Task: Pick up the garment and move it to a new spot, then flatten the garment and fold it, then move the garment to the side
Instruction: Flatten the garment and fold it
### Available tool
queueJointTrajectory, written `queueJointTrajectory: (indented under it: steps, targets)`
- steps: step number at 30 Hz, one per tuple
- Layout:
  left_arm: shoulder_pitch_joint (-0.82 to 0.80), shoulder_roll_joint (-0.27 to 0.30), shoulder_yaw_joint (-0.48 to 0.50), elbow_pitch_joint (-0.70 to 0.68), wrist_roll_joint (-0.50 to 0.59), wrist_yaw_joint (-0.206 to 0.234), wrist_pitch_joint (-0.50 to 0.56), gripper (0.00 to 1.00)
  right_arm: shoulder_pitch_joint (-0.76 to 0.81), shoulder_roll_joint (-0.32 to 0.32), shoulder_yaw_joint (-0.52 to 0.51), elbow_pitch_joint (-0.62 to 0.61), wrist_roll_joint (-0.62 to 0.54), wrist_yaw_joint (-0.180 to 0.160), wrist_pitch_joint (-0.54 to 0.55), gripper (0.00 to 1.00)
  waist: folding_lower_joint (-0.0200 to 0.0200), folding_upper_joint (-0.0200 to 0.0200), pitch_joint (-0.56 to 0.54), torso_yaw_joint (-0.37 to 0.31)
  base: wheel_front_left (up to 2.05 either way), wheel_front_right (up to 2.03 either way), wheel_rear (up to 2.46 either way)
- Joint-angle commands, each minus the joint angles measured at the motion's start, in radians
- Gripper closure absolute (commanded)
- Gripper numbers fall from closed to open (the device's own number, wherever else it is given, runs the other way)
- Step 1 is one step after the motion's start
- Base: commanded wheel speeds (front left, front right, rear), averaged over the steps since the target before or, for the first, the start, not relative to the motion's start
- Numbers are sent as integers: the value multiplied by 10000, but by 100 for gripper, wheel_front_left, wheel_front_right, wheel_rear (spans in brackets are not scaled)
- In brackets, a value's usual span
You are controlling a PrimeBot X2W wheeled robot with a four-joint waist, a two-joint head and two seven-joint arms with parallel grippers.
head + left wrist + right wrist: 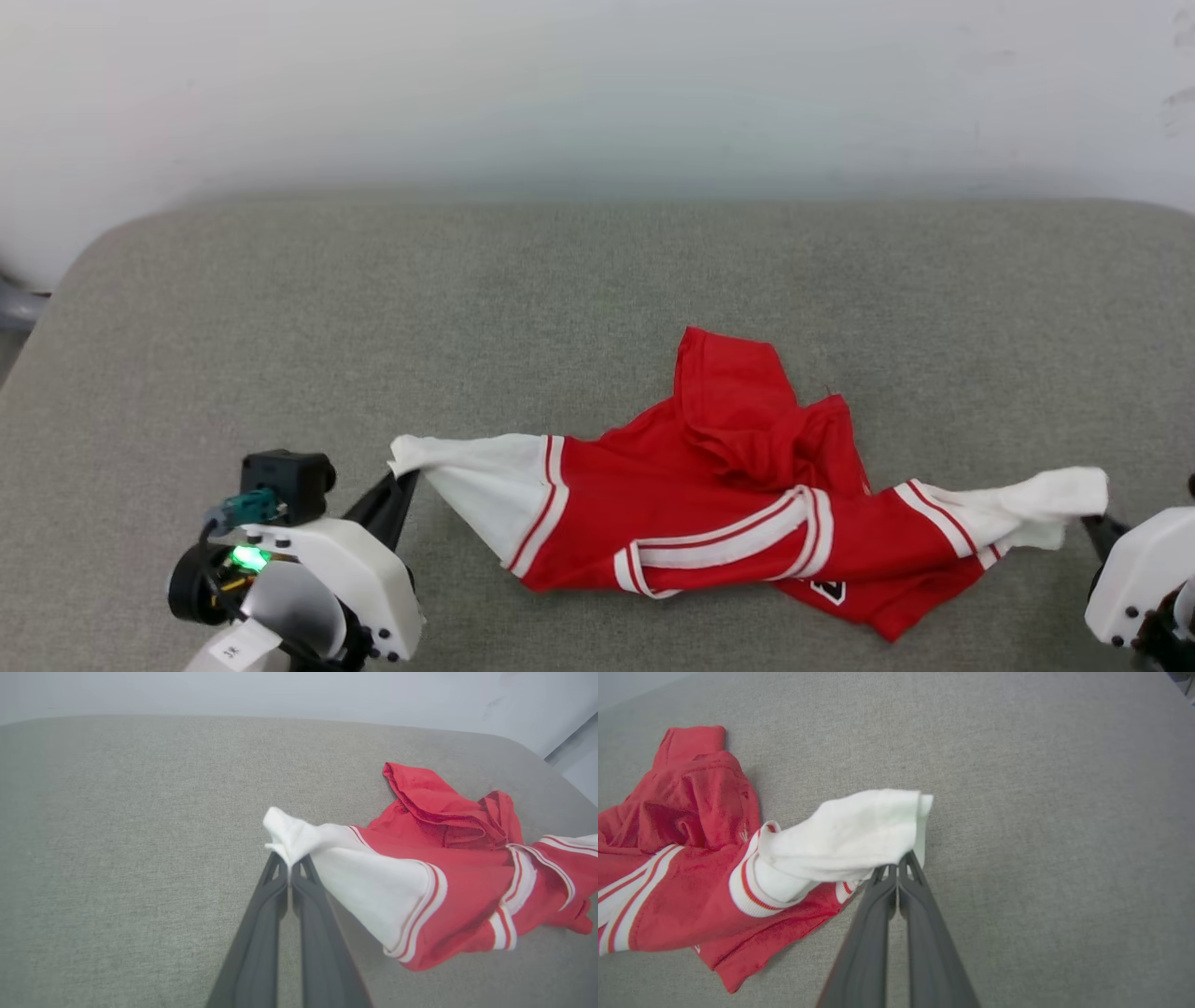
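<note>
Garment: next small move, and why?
Probably raise both grippers together, easing them apart: the left gripper and right gripper are each shut on a white end of the garment, whose red middle lies crumpled on the grey surface between them.

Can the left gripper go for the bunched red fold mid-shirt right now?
Probably not: the left gripper is shut on the white sleeve of the garment; nothing else blocks the fold.
</note>
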Motion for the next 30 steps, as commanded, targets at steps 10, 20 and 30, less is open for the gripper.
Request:
queueJointTrajectory:
  steps: [10, 20, 30]
  targets:
    - [-2016, 295, 515, -366, 199, -186, -115, 100, -1343, 62, 8, -1818, -834, -7, -616, 100, -1, 0, -460, -97, 0, 0, 0]
    - [-6151, -323, 1360, 1683, -292, -717, -649, 100, -5416, -298, 48, -735, -1233, -7, -1475, 100, -1, 0, 684, 87, 0, 0, 0]
    - [-10519, -383, 1620, 4479, 63, -1545, -1677, 100, -10042, -343, 209, 1166, -1696, -7, -2794, 100, -1, 0, 2640, -71, 0, 0, 0]
